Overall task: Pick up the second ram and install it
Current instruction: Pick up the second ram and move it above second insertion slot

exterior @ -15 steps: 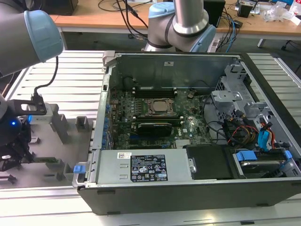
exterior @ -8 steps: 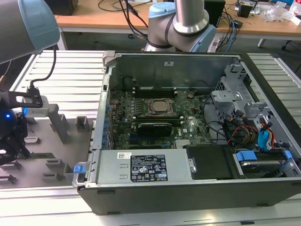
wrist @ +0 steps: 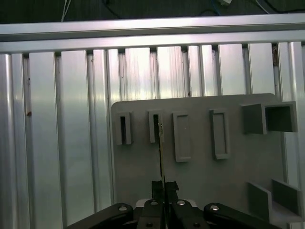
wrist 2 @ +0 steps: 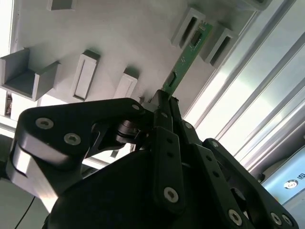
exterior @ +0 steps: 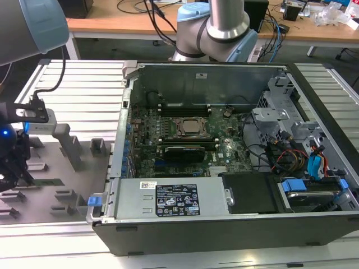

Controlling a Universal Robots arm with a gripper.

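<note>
jaws: pinched shut on near end of the second ram (wrist 2: 187, 56), seen in both wrist views
second ram: green stick, edge-on in first wrist view (wrist: 161, 148); far end between two grey holder blocks (wrist 2: 220, 44); lifted or resting, cannot tell
holder plate (wrist: 200, 181): grey, lying on ribbed aluminium worktop (wrist: 62, 143)
computer case (exterior: 185, 241): open, at the exterior view's right of the plate, motherboard (exterior: 224, 145) exposed
</note>
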